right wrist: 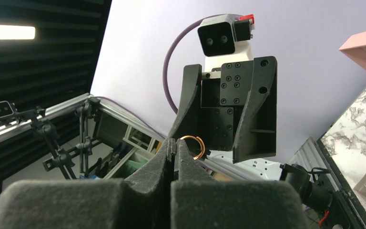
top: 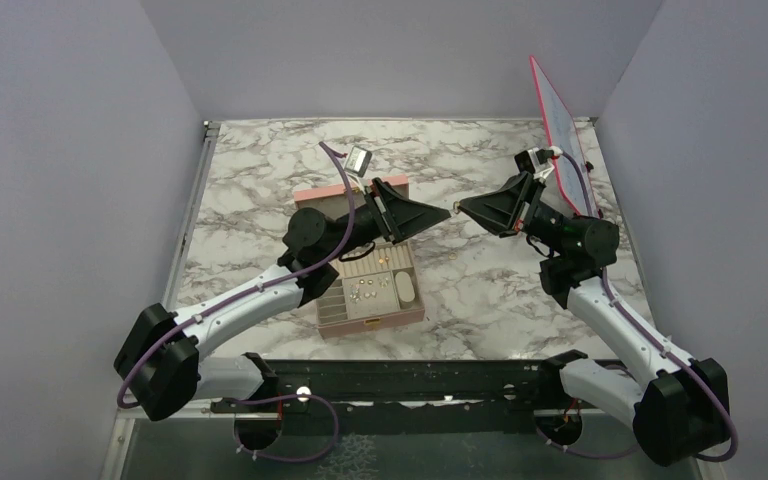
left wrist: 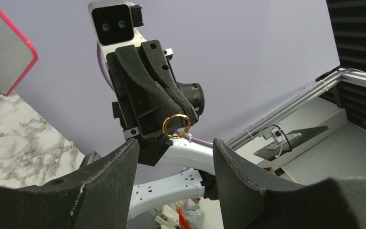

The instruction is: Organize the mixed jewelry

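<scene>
A thin gold ring sticks out sideways from the tips of my right gripper, which is shut on it in mid-air above the table. From the left wrist view the ring hangs at the right gripper's tip, just past my left gripper. That gripper is open, with nothing between its fingers. From above, the left gripper and right gripper point at each other tip to tip. More small jewelry lies in the pink box with beige lining, under the left arm.
The box's lid stands open behind the left wrist. A pink-framed flat panel leans at the back right corner. Marble tabletop spreads between box and right arm; walls close in on three sides.
</scene>
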Controlling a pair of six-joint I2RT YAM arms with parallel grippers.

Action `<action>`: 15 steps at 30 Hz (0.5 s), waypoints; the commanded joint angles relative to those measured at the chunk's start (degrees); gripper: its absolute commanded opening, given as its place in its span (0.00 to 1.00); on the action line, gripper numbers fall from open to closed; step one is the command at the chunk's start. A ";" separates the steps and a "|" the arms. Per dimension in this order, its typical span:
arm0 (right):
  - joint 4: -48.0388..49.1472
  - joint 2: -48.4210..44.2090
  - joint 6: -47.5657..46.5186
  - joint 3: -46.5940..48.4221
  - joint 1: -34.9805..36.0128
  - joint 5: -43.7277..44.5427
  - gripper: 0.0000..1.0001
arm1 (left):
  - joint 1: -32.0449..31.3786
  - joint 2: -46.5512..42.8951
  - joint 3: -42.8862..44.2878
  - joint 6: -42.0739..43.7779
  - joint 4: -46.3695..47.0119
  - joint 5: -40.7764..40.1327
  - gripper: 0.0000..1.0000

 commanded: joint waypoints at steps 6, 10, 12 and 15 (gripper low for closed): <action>4.96 -0.04 2.06 0.62 -0.11 -1.68 0.01 | -0.97 4.58 4.26 -2.64 9.59 2.85 0.52; 4.98 0.19 2.26 0.61 -0.09 -1.77 0.01 | -1.10 5.27 3.87 -3.20 10.41 2.53 0.47; 5.30 0.35 2.43 0.51 -0.12 -1.77 0.01 | -1.21 5.49 3.82 -3.51 11.22 2.57 0.44; 5.57 0.54 2.63 0.34 -0.11 -1.77 0.01 | -1.25 5.69 3.90 -3.76 12.04 2.68 0.41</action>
